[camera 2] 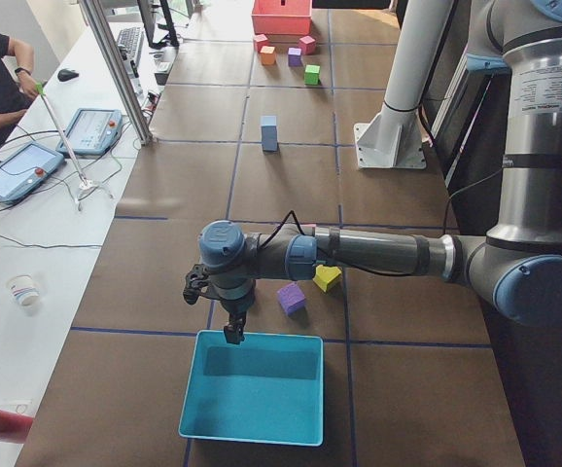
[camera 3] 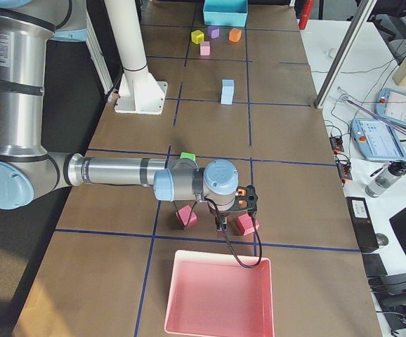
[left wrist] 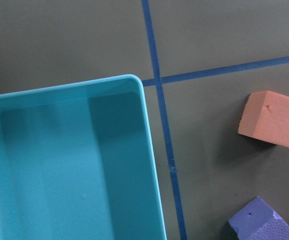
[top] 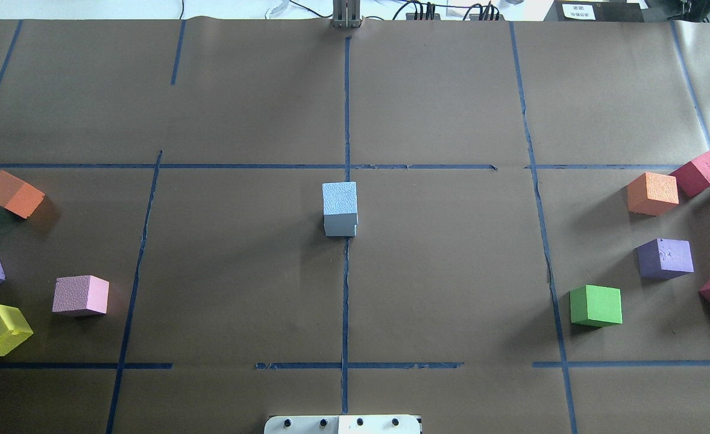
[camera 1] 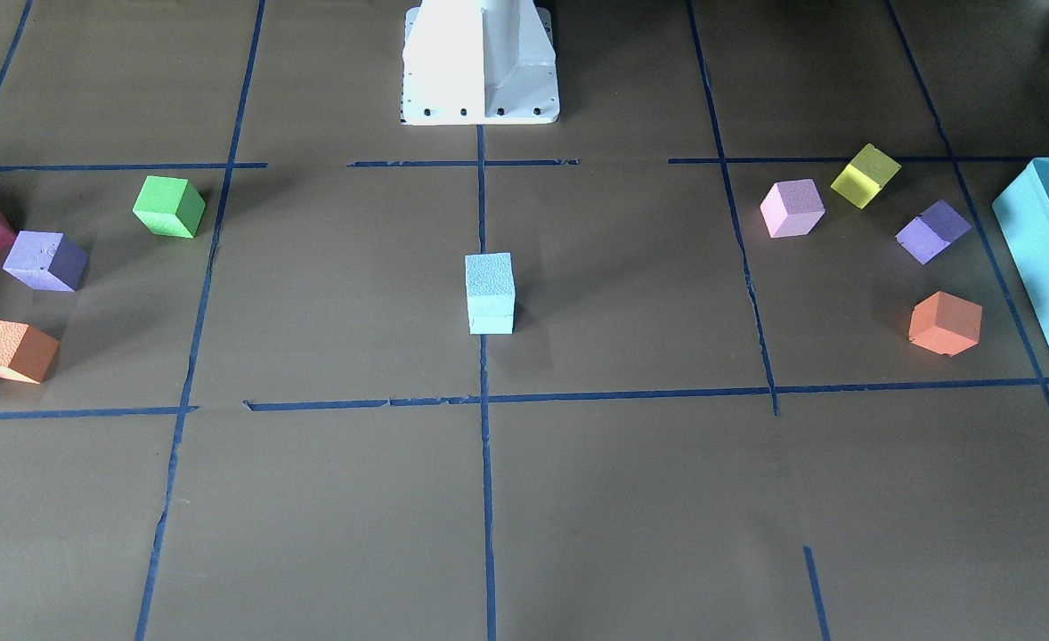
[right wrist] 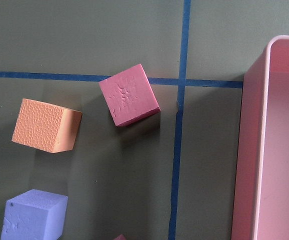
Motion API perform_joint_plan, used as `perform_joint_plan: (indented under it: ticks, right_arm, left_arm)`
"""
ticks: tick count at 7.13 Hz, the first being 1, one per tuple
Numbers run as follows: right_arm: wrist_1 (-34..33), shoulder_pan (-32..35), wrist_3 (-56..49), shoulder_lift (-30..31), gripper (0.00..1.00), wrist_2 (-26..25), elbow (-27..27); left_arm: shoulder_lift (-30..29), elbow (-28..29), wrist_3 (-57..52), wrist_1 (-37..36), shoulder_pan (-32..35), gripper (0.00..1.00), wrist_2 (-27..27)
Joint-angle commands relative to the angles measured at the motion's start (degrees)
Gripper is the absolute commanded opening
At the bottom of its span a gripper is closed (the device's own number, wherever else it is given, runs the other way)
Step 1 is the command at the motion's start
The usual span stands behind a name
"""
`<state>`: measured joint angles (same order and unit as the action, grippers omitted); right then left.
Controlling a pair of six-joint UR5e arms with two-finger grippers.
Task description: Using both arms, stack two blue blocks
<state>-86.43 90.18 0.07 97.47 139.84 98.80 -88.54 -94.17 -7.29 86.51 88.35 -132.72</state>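
The two blue blocks [camera 1: 490,294] sit one on top of the other, making a little tower. The tower stands straight up, so its long way goes from the table to the sky. It is in the middle of the table, right on the blue tape line [camera 1: 486,463], in front of my white base [camera 1: 480,62]. The top block [top: 339,198] is almost lined up with the bottom block [top: 340,226]. Their sides run about the same way as the tape lines. Nothing is touching the tower.

My two arms are far from it, one at each end of the table. My left gripper [camera 2: 232,331] hangs over the edge of the teal box [camera 2: 192,389]. My wrist camera there shows one corner of the box, and inside it I see just its smooth teal floor [left wrist: 59,150]. An orange cube [left wrist: 272,120] and a purple cube [left wrist: 259,222] lie on the table next to the box.

My right gripper [camera 3: 220,223] hangs near the pink box [camera 3: 217,295]. What I see inside that box is its pink floor. A dark pink cube [right wrist: 129,95] lies tilted beside it on the tape.

I cannot tell if the fingers of either gripper are apart or together.
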Motion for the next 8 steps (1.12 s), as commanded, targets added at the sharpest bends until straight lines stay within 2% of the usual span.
perform_joint_plan:
  ticks: [1,8]
  right_arm:
    - [0.0,0.0,0.0,-0.3,1.0,0.0,-0.1]
    - [0.0,0.0,0.1,-0.4,1.0,0.0,0.0]
  left_arm:
    - [0.2,0.5,0.2,0.3,1.6,1.0,0.0]
    - [1.1,1.0,2.8,0.2,2.4,1.0,-0.2]
